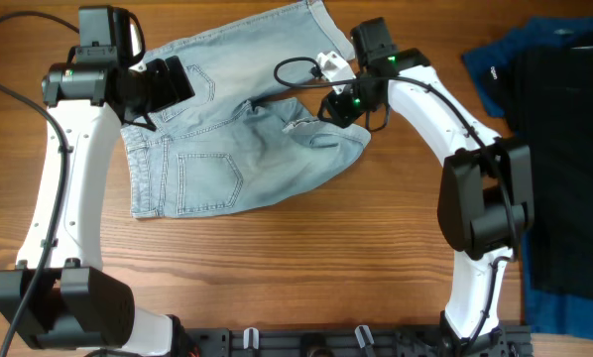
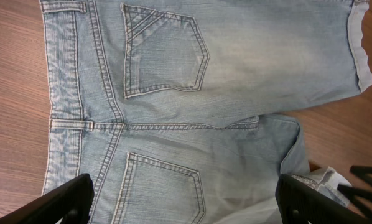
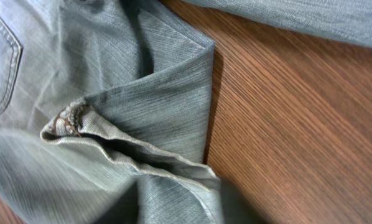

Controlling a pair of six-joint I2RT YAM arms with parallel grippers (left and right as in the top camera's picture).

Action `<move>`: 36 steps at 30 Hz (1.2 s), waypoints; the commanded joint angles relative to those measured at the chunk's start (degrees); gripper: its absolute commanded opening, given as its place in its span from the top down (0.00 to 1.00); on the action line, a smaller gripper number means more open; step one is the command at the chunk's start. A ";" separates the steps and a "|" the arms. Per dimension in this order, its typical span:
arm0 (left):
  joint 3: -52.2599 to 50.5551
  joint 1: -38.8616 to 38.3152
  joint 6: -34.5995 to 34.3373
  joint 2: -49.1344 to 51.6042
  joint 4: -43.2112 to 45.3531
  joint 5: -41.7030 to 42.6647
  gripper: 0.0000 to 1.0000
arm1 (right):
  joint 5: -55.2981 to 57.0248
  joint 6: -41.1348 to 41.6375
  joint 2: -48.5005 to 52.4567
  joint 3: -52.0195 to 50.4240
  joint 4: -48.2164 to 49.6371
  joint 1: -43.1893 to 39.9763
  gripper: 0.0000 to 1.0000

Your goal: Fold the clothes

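My left gripper [image 2: 185,183] spread wide over the shorts [image 2: 236,68], back pockets [image 2: 164,53] directly beneath it, my right gripper [image 1: 338,102] at the rumpled, turned-back leg, cannot tell if spread or pressed together, shorts lying on the wooden counter [image 1: 306,268] between both grippers

Jaws of right pincer [image 1: 338,104] indistinct; black garment [image 1: 574,178] partly off-frame.
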 commanded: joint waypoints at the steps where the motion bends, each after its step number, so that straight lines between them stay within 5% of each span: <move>1: -0.52 -0.22 0.98 0.81 0.33 -0.79 0.06 | -5.05 -9.64 1.07 0.04 -0.13 1.14 0.10; 7: -0.52 -0.22 0.96 0.81 0.35 -0.79 0.06 | -9.68 -19.06 1.22 -0.15 0.59 2.82 0.09; 13: -0.52 -0.22 0.96 0.81 0.33 -0.79 0.06 | -9.70 -19.32 4.46 -0.17 2.45 3.41 0.23; 20: -0.52 -0.22 0.96 0.81 0.72 -0.79 0.06 | -9.11 -11.06 6.27 -0.15 5.79 2.60 0.96; 27: -0.52 -0.22 0.96 0.81 0.87 -0.79 0.06 | -6.69 1.99 4.76 2.56 6.23 -1.62 0.96; 36: -0.52 -0.22 0.94 0.81 1.99 -0.76 0.06 | 10.80 23.54 1.07 3.87 3.04 -12.02 0.94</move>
